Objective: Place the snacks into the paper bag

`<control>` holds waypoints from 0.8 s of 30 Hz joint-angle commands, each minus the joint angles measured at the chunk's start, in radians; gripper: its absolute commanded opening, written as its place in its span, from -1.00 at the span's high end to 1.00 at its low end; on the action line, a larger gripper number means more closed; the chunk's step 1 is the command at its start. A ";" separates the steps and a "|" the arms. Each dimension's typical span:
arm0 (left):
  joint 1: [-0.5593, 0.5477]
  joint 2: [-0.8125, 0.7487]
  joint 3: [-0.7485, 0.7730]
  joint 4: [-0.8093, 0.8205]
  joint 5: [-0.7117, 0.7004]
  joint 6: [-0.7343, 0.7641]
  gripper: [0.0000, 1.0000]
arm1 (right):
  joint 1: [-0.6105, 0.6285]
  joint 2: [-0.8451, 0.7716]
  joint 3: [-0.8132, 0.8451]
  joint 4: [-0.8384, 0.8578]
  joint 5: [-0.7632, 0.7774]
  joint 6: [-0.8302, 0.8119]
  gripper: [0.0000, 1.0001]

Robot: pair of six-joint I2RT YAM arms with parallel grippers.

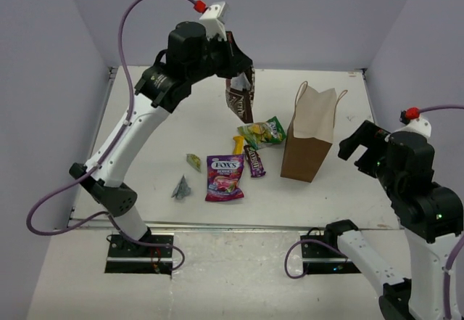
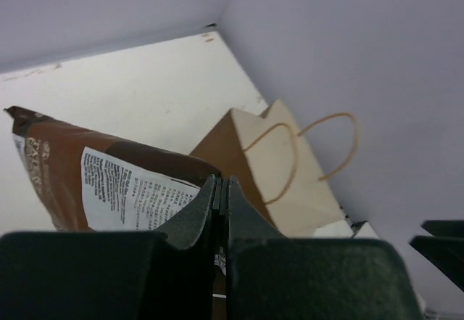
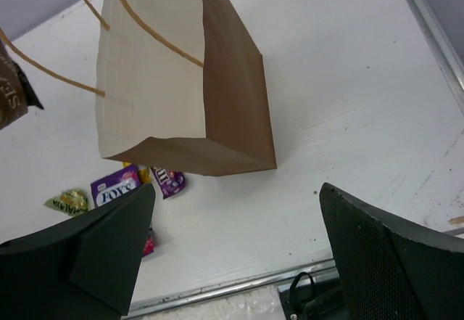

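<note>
Nearest, at 4 o'clock of the scene: right tool (image 1: pixel 357 146), spread wide, nothing between the fingers, sitting just at 3 o'clock of the bag (image 1: pixel 310 135).

Loose on the bench (image 1: pixel 167 117) at mid-depth: pouch (image 1: pixel 224 177) and other small packets (image 1: pixel 264 133), clustered at 9 o'clock of the bag. Inside of the bag not visible, so contents unknown.

Beyond them, the bag itself: upright, mouth up, mouth slot running roughly 12 to 6 in the top view.

Farthest and highest: left tool (image 1: pixel 243 73), pinched tight on the wrapper (image 1: pixel 241 101), held well above the bench. Hangs down from the pinch, long axis near vertical, free end lowest.

From the wrapper, bag mouth at about 3 o'clock and seemingly lower. Only the left arm loaded and already close, so probably a carry toward 3 o'clock, then a release end-first over the opening. Long packet, narrow mouth: likely to snag at the mouth if brought in crosswise rather than along the 12-to-6 slot.
</note>
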 commanded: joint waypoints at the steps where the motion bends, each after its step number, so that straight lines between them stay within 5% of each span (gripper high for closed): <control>1: -0.071 -0.072 0.086 0.096 0.111 -0.048 1.00 | -0.004 -0.054 0.016 0.057 0.106 0.026 -0.98; 17: -0.111 -0.175 0.146 0.392 0.400 -0.255 1.00 | -0.004 -0.156 0.005 0.106 0.158 0.107 -0.98; 24: -0.150 -0.073 0.194 0.583 0.516 -0.402 1.00 | -0.006 -0.154 0.031 0.099 0.159 0.121 -0.98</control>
